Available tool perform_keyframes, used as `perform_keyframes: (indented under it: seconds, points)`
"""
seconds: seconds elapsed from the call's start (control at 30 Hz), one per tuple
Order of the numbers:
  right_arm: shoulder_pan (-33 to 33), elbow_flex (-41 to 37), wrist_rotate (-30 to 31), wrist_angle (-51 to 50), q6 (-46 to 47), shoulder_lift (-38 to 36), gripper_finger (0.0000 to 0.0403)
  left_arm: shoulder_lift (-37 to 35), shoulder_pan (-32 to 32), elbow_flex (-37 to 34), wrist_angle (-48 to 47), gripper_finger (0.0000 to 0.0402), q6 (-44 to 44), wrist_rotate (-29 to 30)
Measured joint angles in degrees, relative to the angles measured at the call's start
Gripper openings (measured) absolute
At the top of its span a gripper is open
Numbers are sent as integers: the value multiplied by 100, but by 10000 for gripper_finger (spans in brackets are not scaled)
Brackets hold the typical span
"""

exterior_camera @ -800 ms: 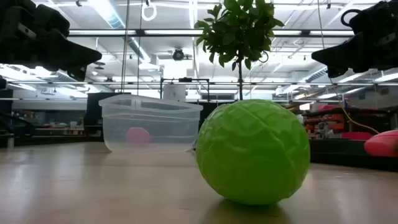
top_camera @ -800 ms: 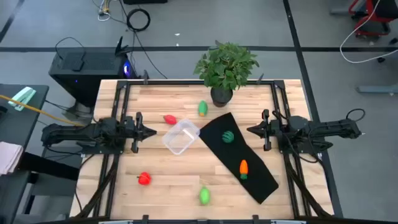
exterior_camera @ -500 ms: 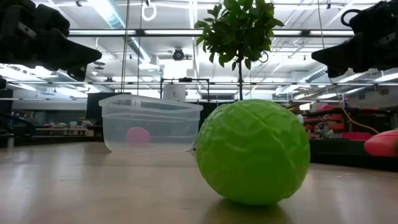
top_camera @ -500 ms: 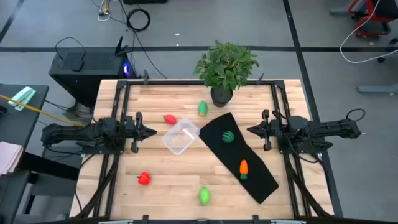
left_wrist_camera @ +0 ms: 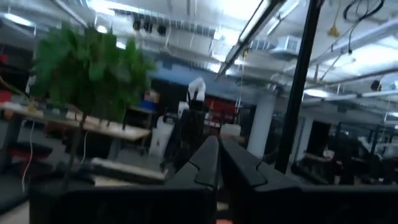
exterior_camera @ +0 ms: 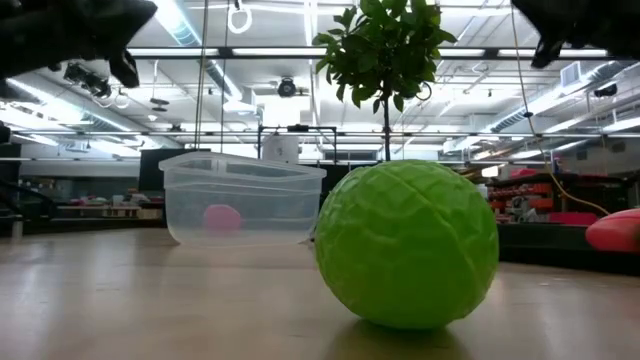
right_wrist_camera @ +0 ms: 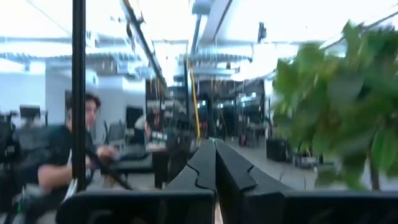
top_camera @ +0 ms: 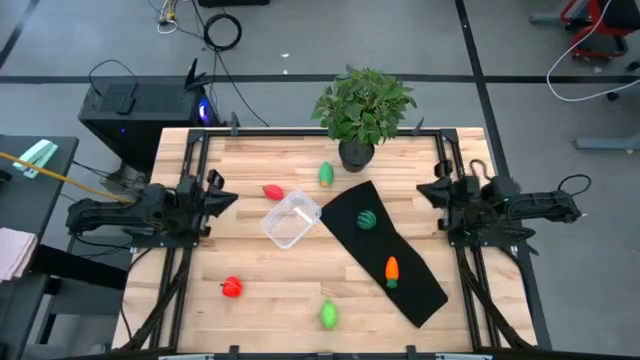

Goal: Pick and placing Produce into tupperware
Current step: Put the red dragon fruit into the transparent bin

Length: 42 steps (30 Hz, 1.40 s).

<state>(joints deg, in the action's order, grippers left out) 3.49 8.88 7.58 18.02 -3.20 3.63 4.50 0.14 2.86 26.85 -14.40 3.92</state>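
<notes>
Tupperware, a clear squarish plastic container (top_camera: 291,219), sits mid-table just beside the long black mat (top_camera: 385,250), which carries the dark green round piece (top_camera: 367,219) and orange carrot (top_camera: 391,269). Left gripper (top_camera: 224,196) and right gripper (top_camera: 427,190) hover well apart from it, fingers pressed together.

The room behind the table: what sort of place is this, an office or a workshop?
Probably a robotics lab or workshop. Exposed ceiling strip lights run overhead, a computer tower and loose cables sit on the floor, and a person sits at a workstation in the background.
</notes>
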Motion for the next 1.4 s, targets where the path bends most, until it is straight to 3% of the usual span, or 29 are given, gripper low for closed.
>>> perform_keyframes:
  seconds: [0.33, 0.47, 0.6, 0.7, 0.87, 1.07, 1.23, 1.4]
  points:
    - [0, 1911, 115, 77, -44, 835, 5, 86, 7, 1163, 22, 24, -118, 607]
    - [0, 3106, 115, 112, -406, 1576, 5, 530, 7, 2011, 17, 20, 69, 649]
    - [0, 4482, 115, -214, -1395, 2409, 5, 1256, 7, 3143, -532, 13, 711, 663]
    - [0, 5563, 243, -902, -1551, 3017, 5, 1833, 7, 4093, -1460, 14, 930, 700]
    - [-2, 7508, 632, -3026, -691, 3948, 5, 2854, 4, 5645, -2900, 26, 908, 550]
    - [0, 9451, 58, -4612, 138, 4998, 5, 4008, -4, 7493, -4117, 39, 1073, 9]
    - [0, 10431, -369, -5732, 348, 5683, 5, 4948, -2, 8572, -5251, 44, 1202, -13]
    - [0, 10791, -751, -6589, 396, 6037, 5, 5639, -2, 9162, -6056, 40, 1172, -376]
